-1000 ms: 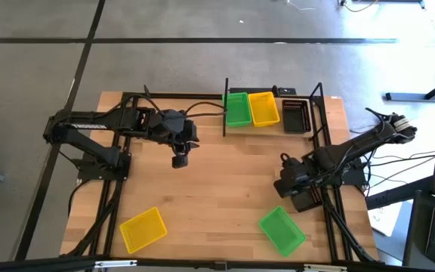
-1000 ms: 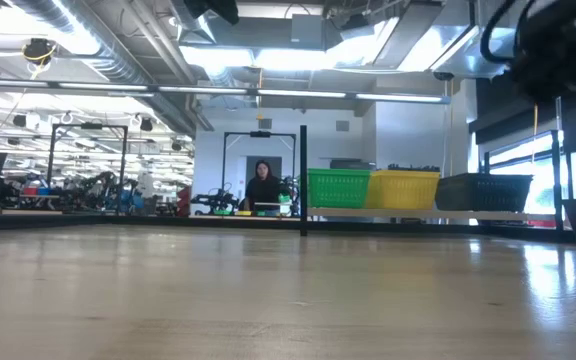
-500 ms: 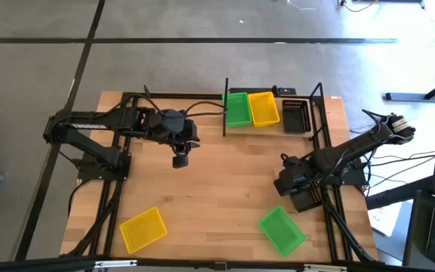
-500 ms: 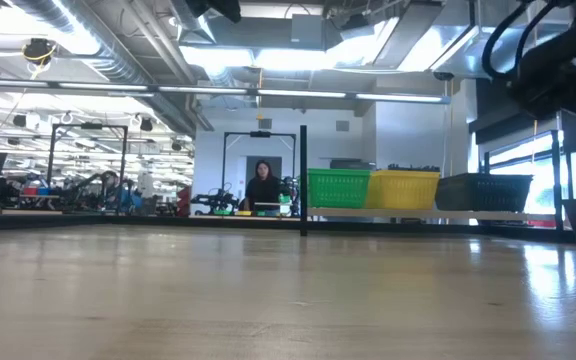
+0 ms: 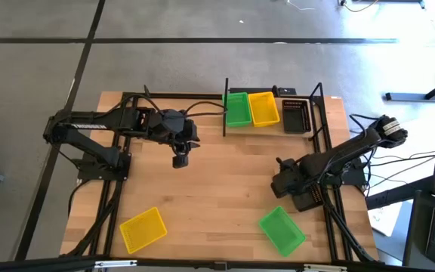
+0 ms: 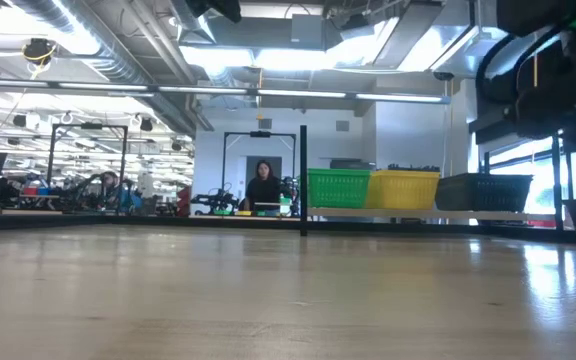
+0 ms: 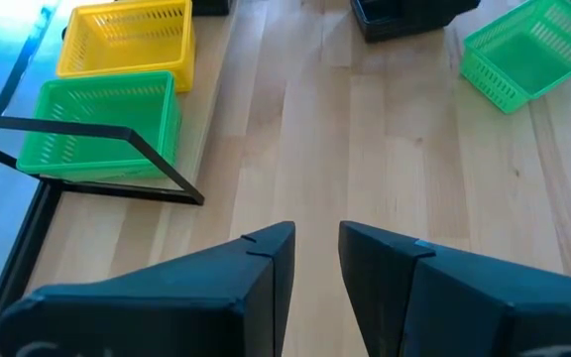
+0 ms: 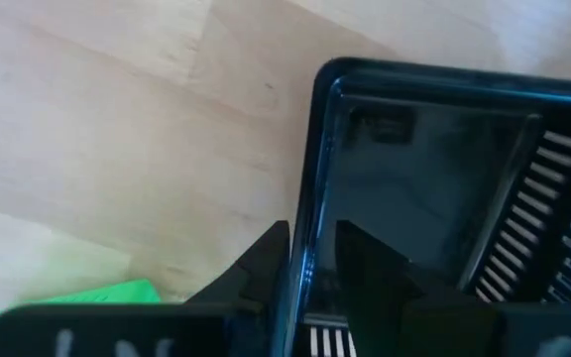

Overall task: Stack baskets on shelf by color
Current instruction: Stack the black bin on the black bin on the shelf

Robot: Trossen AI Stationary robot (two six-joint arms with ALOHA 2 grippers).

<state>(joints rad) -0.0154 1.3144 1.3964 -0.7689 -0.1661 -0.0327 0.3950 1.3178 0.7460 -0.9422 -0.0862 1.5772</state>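
— Where is the right pincer [image 5: 286, 183]?

— Low at the worktop's [image 5: 217, 189] right edge, its fingers [image 8: 266, 260] nearly closed on the rim of a black basket [image 8: 444, 188], one finger either side of the wall.

— And the left pincer [image 7: 315, 260]?

— Hovering over the middle-left of the worktop, fingers slightly apart, holding nothing.

— The shelf [image 5: 274, 121]?

— At the far edge, carrying a green basket [image 5: 237, 109], a yellow basket [image 5: 263, 108] and a black one [image 5: 296, 116] in a row (side by side, green leftmost). A loose yellow basket [image 5: 143, 229] and a loose green basket [image 5: 282, 230] lie near the front edge, well apart.
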